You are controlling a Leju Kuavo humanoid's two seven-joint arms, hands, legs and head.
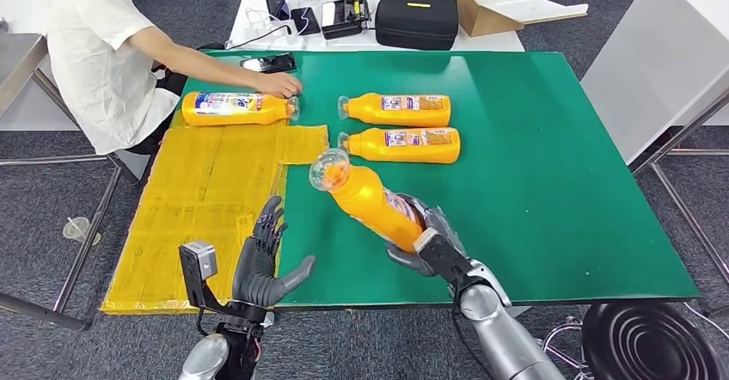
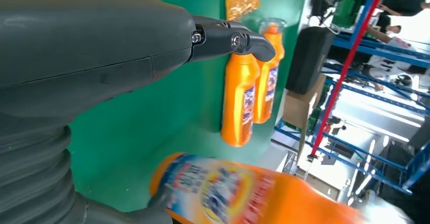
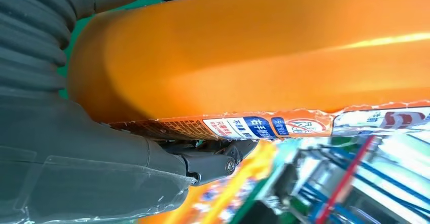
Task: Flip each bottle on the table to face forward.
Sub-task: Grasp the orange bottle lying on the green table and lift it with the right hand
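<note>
My right hand (image 1: 427,241) grips the base of an orange bottle (image 1: 371,199) and holds it tilted above the green table (image 1: 550,174), its clear cap end pointing up and to the left. The same held bottle (image 3: 263,57) lies against that hand's palm in the right wrist view, and its label (image 2: 223,191) shows blurred in the left wrist view. My left hand (image 1: 262,260) is open, fingers spread, at the table's front edge left of the bottle. Two more orange bottles (image 1: 397,110) (image 1: 402,144) lie side by side on the table. A fourth bottle (image 1: 234,108) lies at the back left.
A person in a white shirt (image 1: 94,45) sits at the back left, one hand (image 1: 279,83) at the fourth bottle's cap. A yellow mat (image 1: 206,199) covers the table's left part. Behind the table stand a black case (image 1: 417,19) and an open cardboard box (image 1: 490,2).
</note>
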